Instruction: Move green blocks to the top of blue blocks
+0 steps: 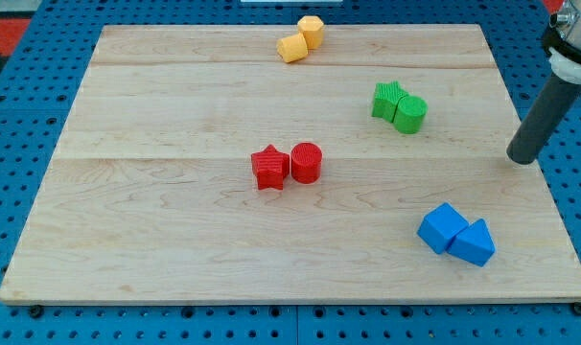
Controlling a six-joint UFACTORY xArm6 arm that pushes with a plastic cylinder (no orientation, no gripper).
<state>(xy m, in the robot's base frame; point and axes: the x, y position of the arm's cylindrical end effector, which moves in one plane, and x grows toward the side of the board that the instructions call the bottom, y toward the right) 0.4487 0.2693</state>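
Observation:
A green star block [388,99] and a green cylinder block [410,114] touch each other at the board's upper right. A blue cube [441,228] and a blue triangular block [474,242] touch each other at the lower right, well below the green pair. My tip [522,158] is at the board's right edge, to the right of and a little below the green blocks, above the blue blocks, touching neither.
A red star block [269,168] and a red cylinder [306,162] sit together at the board's middle. Two yellow blocks [301,39] sit together at the top edge. The wooden board [156,192] lies on a blue pegboard.

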